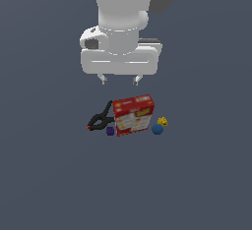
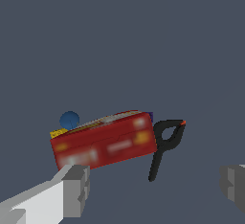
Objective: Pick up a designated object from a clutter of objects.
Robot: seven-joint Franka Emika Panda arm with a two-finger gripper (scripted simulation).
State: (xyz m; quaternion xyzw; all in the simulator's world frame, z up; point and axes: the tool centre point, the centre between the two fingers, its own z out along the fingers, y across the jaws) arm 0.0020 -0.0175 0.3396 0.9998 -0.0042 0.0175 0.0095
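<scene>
The tiny yellow block with darker spots [image 1: 163, 122] lies on the grey floor just to the exterior view's right of the red cracker box [image 1: 133, 115], touching or nearly touching the small blue ball [image 1: 157, 129]. In the wrist view only a yellow sliver [image 2: 58, 133] shows past the box [image 2: 104, 140], beside the ball [image 2: 69, 120]. My gripper [image 1: 119, 80] hangs open and empty well above the box. The box lies mostly ahead of its fingers [image 2: 75, 189] in the wrist view, nearer the left one.
A black spring clamp with orange tips [image 1: 100, 118] lies against the box on the exterior view's left; it shows in the wrist view too [image 2: 164, 144]. A tiny purple cube [image 1: 110, 131] sits at the box's near left corner.
</scene>
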